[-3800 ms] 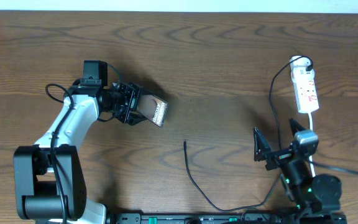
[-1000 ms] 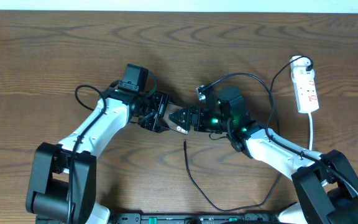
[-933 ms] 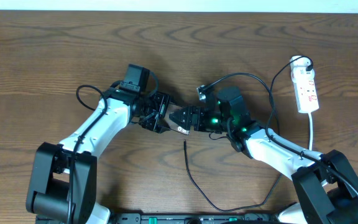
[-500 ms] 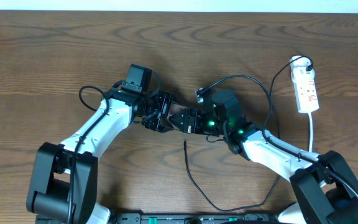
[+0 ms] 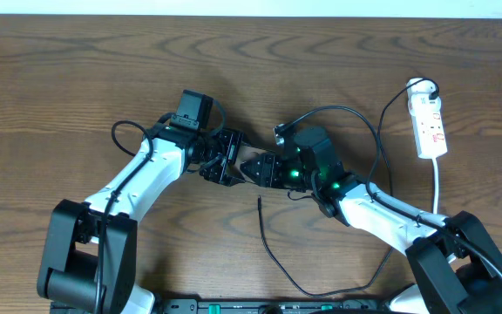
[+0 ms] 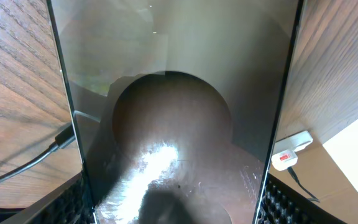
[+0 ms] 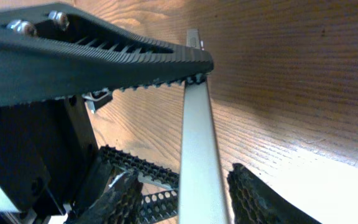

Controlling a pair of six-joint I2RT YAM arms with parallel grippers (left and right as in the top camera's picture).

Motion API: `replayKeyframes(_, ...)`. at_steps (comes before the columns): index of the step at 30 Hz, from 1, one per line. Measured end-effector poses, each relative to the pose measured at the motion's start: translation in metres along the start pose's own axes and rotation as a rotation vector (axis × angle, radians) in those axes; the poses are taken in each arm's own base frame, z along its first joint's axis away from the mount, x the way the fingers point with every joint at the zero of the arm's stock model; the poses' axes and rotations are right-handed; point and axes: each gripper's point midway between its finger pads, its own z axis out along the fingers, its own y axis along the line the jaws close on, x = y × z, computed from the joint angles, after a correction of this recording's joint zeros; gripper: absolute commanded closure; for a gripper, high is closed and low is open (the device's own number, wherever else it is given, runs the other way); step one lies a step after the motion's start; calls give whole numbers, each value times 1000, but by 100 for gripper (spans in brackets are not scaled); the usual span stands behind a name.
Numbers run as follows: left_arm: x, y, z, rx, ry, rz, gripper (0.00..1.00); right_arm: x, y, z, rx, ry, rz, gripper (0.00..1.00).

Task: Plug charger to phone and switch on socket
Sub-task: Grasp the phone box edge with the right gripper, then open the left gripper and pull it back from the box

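Phone point(image 6: 173, 93) is at the centre of the table point(image 5: 364, 52), held between the two arms with its glossy screen facing the left wrist camera. Left gripper point(image 5: 226, 165) is clamped on it across the width, one textured pad on each long edge, and the screen fills that view. Right gripper point(image 5: 258, 169) meets it from the opposite side. In its wrist view the phone's thin silver edge runs between the two lower pads, the left gripper's toothed finger touching it above. Can't tell if that side is really pinching, the angle is too steep. Charger point(image 5: 267, 240) lies loose on the table just below the grippers, its free tip pointing up toward them and touching neither the phone nor a gripper. Socket point(image 5: 430, 122) sits well apart near the right edge, the charger's black cable plugged into it. Step in hand, as I judge it: a two-arm handover or regrasp of the phone, ahead of plugging in the phone. Task is early, with the charger plugged into the socket but not the phone and the switch not yet reached. Next move calls for one arm to hold the phone firmly with the port end left exposed. The other arm should let go and drop to the charger tip, pinching close to the plug so it lines up straight with the port. Risk: the phone slips if both grips loosen or twist at once.
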Motion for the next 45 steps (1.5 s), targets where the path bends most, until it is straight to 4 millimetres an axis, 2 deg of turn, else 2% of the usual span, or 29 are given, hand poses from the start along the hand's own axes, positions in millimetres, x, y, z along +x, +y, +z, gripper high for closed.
replayKeyframes(7, 1, 0, 0, 0, 3, -4, 93, 0, 0, 0, 1, -1, 3, 83)
replayKeyframes(13, 1, 0, 0, 0, 6, -8, 93, -1, -2, 0, 10, -6, 4, 90)
replayKeyframes(15, 1, 0, 0, 0, 6, -9, 93, -1, -3, 0, 16, -9, 5, 98)
replayKeyframes(22, 1, 0, 0, 0, 4, -14, 92, -2, -5, 0, 25, -13, -2, 99)
replayKeyframes(24, 1, 0, 0, 0, 4, -14, 66, -2, -5, 0, 24, -13, -2, 99)
replayKeyframes(26, 1, 0, 0, 0, 4, -14, 34, -2, -5, 0, 23, -14, -3, 99)
replayKeyframes(28, 0, 0, 0, 0, 4, -14, 14, -2, -5, 0, 22, -15, -4, 99)
replayKeyframes(29, 0, 0, 0, 1, 3, -14, 10, -3, -4, 1, 19, -17, -6, 99)
replayKeyframes(38, 0, -5, -5, 21, 29, 22, 8, -8, -3, -1, -3, -24, -4, 99)
replayKeyframes(42, -5, -13, -21, 69, 22, 52, 8, -16, -8, -5, 3, -43, 9, 99)
replayKeyframes(45, -3, -23, -40, 127, 15, 106, 8, -25, -14, -10, 8, -66, 26, 99)
